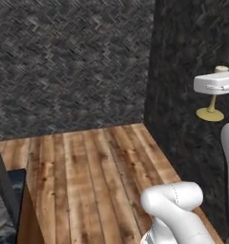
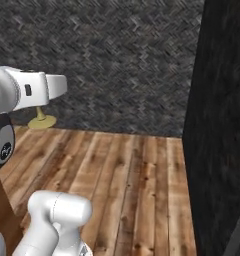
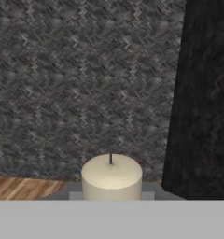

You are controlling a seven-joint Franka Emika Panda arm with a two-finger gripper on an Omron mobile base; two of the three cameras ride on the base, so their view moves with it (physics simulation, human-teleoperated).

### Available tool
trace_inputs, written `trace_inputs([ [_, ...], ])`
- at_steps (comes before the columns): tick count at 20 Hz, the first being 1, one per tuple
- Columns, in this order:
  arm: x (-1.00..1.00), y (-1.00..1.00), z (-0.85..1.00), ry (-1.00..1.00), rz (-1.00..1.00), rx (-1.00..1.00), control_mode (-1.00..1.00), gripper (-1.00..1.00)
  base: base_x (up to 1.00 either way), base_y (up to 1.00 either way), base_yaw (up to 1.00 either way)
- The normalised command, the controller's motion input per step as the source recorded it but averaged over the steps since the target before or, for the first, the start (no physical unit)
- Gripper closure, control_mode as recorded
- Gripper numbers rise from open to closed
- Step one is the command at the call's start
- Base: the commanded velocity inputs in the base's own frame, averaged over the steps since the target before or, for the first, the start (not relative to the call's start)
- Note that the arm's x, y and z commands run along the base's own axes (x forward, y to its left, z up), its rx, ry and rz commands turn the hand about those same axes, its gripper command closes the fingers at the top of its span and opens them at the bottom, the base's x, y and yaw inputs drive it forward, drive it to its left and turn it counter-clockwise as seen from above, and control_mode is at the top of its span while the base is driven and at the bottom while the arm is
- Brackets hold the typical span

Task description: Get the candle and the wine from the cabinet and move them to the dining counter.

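My gripper (image 1: 215, 85) is shut on the candle (image 1: 211, 112) and holds it upright in the air in front of a black wall. The cream-white wax top (image 1: 221, 69) pokes out above the white hand. The thin brass stem and round flat base hang below it. From the right base view the hand (image 2: 39, 92) covers the wax, and the candle's brass base (image 2: 42, 121) shows under it. The hand view looks down on the candle (image 3: 111, 177), with its wick, sitting between the fingers. The wine and the cabinet are out of view.
A wooden plank floor (image 1: 97, 176) spreads below. A grey herringbone wall (image 1: 68, 62) stands behind and a black marbled wall (image 1: 192, 157) to the right. A dark panel on a wooden edge (image 1: 26, 209) juts in at the lower left; I cannot tell what it is.
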Motion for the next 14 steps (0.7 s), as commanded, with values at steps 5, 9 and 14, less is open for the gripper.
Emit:
trace_inputs([
  [5, 0.0, 0.0, 0.0, 0.0, 0.0, 0.0, 1.0, 1.0, 1.0, -0.16, -0.01],
  [9, 0.0, 0.0, 0.0, 0.0, 0.0, 0.0, 1.0, 1.0, 1.0, -0.16, 0.04],
  [14, 0.0, 0.0, 0.0, 0.0, 0.0, 0.0, 1.0, 1.0, 1.0, -0.12, 0.43],
])
